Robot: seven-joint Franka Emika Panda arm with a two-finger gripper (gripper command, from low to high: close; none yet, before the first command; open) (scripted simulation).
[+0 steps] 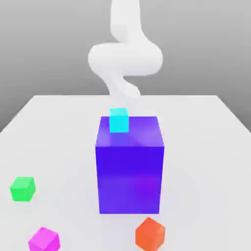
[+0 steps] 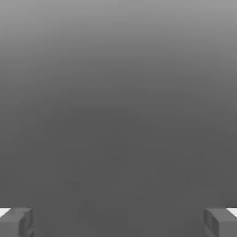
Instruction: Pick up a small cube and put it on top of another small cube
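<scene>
The small magenta-pink cube (image 1: 44, 240) lies on the white table near the front edge, at the exterior view's left. A small cyan cube (image 1: 118, 120) rests on top of the big blue-violet block (image 1: 129, 166) in the middle of the table. The white arm (image 1: 125, 58) rises behind that block, far from the magenta cube. In the hand view my gripper (image 2: 118, 223) is open. Its grey fingertips (image 2: 17, 222) stand far apart, with nothing between them but plain grey background.
A green cube (image 1: 22, 189) sits on the table (image 1: 54, 127) at the exterior view's left, behind the magenta one. An orange cube (image 1: 150, 234) lies at the front, just ahead of the block's right corner. The tall block stands between the arm and the front cubes.
</scene>
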